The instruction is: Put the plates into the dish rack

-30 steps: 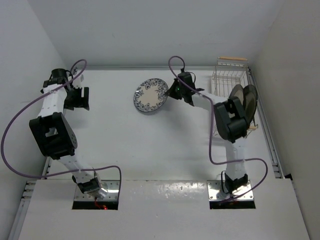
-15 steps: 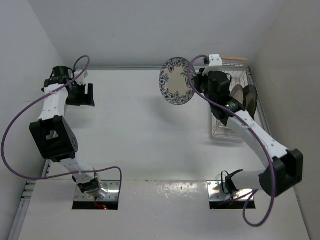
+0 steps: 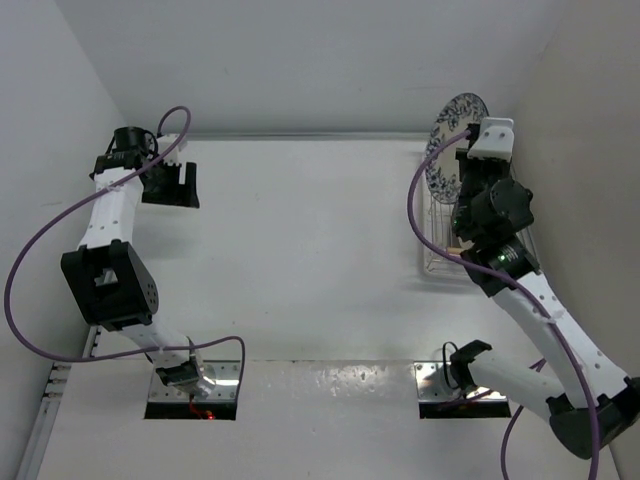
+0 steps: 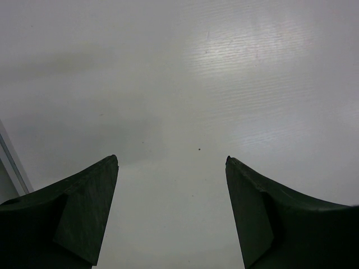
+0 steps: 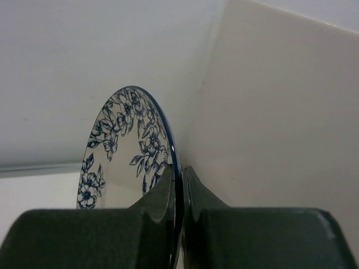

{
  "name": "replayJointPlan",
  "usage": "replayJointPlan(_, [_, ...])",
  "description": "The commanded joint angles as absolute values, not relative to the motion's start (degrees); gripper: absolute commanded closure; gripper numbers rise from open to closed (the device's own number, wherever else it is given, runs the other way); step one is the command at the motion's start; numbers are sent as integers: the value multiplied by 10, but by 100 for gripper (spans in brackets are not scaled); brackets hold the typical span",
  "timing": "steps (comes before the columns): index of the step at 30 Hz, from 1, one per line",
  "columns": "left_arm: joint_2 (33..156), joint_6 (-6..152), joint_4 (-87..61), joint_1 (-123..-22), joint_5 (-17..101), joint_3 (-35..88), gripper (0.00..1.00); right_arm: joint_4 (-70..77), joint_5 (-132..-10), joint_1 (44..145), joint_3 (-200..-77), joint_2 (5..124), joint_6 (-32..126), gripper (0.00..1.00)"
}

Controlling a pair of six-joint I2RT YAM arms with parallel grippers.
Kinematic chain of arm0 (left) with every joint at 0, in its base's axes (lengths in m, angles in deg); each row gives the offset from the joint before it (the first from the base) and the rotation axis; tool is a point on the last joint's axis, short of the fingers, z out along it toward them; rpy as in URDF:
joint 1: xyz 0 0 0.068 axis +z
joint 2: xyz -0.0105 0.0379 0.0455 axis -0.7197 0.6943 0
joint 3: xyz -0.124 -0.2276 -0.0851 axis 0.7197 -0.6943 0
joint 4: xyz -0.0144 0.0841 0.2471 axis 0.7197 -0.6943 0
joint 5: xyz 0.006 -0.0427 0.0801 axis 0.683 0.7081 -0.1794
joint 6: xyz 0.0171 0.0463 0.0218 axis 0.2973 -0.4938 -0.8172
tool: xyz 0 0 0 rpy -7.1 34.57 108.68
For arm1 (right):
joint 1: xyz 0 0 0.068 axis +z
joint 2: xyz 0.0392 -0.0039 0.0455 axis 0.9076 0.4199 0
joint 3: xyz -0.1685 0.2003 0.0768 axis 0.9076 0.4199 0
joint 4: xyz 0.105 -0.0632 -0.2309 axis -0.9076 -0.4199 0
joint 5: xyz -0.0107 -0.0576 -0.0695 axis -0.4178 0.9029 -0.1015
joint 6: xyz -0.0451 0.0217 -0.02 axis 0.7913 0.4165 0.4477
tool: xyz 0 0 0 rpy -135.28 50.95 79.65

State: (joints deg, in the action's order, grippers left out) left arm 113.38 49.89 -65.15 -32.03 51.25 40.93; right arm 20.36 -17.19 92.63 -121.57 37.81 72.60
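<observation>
One white table (image 3: 300,250) carries the white wire dish rack (image 3: 434,258) at its far right, mostly hidden under my right arm. The cream round plate with blue floral rim (image 5: 120,151) stands upright in the air by the rack's far end, its rim pinched in my right gripper (image 5: 178,175). My left gripper (image 4: 171,168) hangs wide apart over the table's far left.

Glossy glazed floral plate (image 5: 120,162); matt dark left end effector fingers (image 4: 78,207); smooth, faintly sheened table (image 4: 224,84).
</observation>
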Motion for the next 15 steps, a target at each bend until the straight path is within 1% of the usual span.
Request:
replayJointPlan(1, [1105, 492, -649, -324, 524, 428, 18, 354, -125, 925, -1192, 380, 827, 100])
replayJointPlan(6, [1105, 492, -649, -324, 524, 428, 18, 468, -100, 914, -1155, 412, 904, 100])
replayJointPlan(12, [1105, 487, -649, -324, 524, 423, 18, 510, -122, 902, -1151, 439, 945, 100])
replayJointPlan(15, [1105, 487, -649, -324, 524, 423, 18, 504, -132, 901, -1160, 454, 953, 100])
